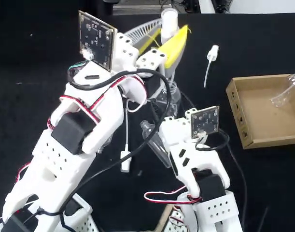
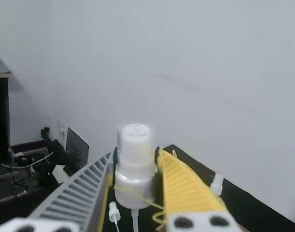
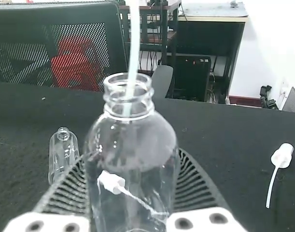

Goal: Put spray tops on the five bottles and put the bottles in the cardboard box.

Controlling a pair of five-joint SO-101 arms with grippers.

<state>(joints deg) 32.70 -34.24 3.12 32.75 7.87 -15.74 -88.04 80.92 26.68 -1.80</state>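
Gripping a spray top in your left gripper, you are poising its tube inside the neck of the upright bottle your right gripper is clamping mid-tabletop; the cardboard box is sitting at the right edge.

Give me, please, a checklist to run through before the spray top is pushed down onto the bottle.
1. Spray top clamped in left gripper: ok.
2. Bottle clamped in right gripper: ok.
3. Dip tube inside the bottle's neck: ok.
4. Spray top seated on the neck: not ok, it sits well above.
5. Spray top centred over the neck: cannot tell.
6. Cardboard box has room: ok, one other bottle lies inside.
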